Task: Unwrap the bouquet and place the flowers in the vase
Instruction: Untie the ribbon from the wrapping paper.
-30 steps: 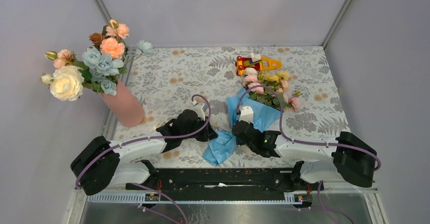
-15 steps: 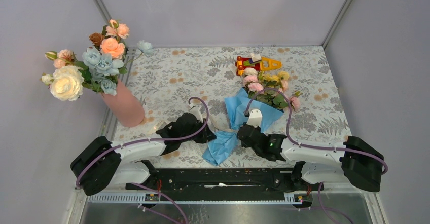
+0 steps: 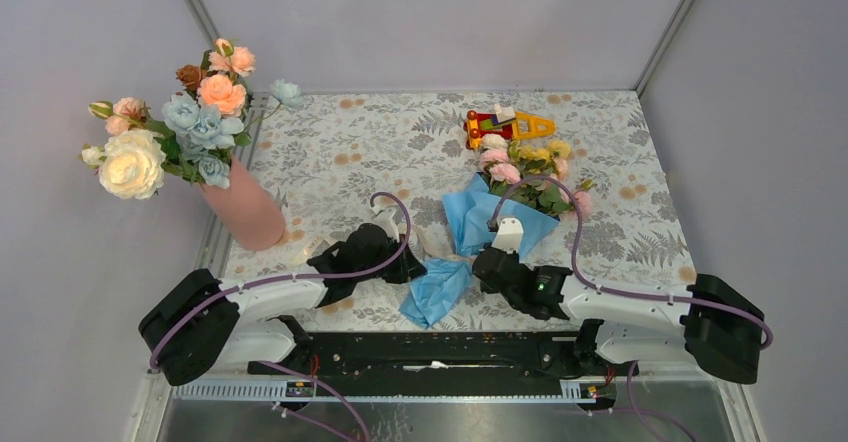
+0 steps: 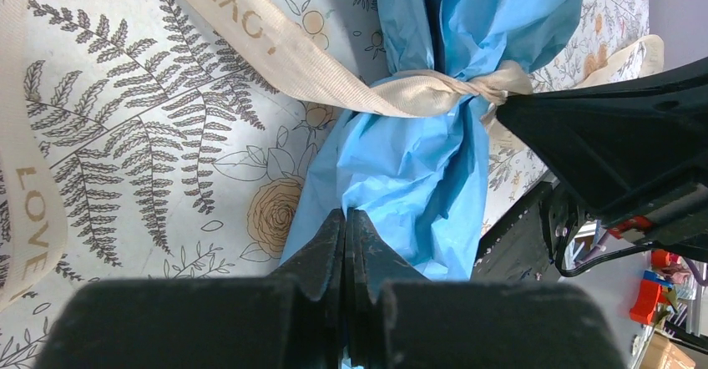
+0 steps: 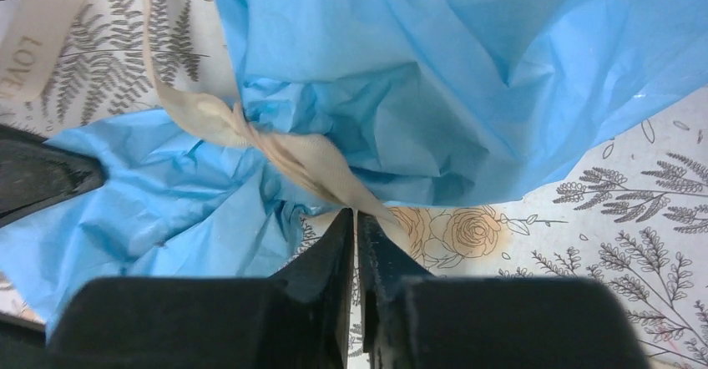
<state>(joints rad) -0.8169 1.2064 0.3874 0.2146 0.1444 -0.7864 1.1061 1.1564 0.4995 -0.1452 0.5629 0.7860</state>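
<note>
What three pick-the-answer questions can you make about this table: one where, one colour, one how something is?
1. Where is the pink vase? A) left side of the table B) right side C) middle
2. What colour is the paper round the bouquet? A) red B) blue C) green
3. How is the ribbon? A) cut in two B) inside the vase C) tied round the paper
Answers: 1 A: it stands at the left edge. 2 B: both wrist views show blue. 3 C: it is knotted round the paper.
</note>
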